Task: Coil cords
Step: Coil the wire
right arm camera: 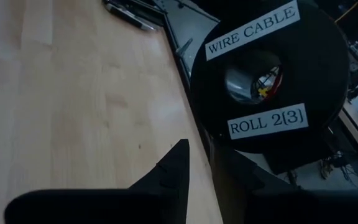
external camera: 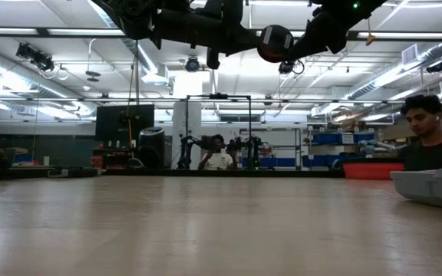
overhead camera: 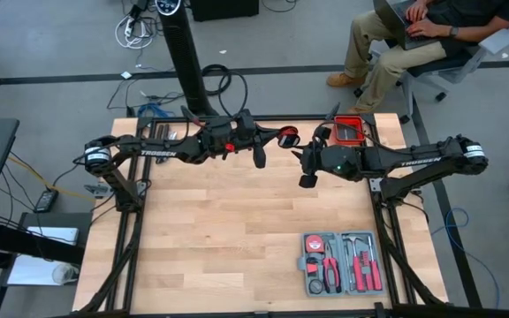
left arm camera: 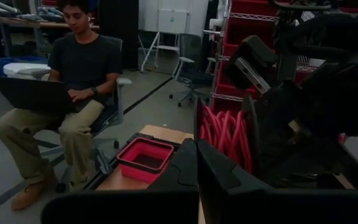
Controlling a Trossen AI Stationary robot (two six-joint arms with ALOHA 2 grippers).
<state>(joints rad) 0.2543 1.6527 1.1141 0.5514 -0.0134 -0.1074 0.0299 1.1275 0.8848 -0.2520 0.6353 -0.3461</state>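
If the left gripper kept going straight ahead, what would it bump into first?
Probably the spool of red cord right in front of the shut left gripper, held up off the table; the right gripper is just beyond. Depth is hard to judge.

We get even, bright overhead light on the wooden table [overhead camera: 237, 230]; shadows under the arms are faint and soft. Low view: ceiling strip lights [external camera: 75, 32] blow out to glare, arms above them go to silhouette, table near the lens blurs. Wrist views: the near dark fingers [left arm camera: 191, 180] are soft and underexposed, while the spool label [right arm camera: 252, 30] reads sharp.
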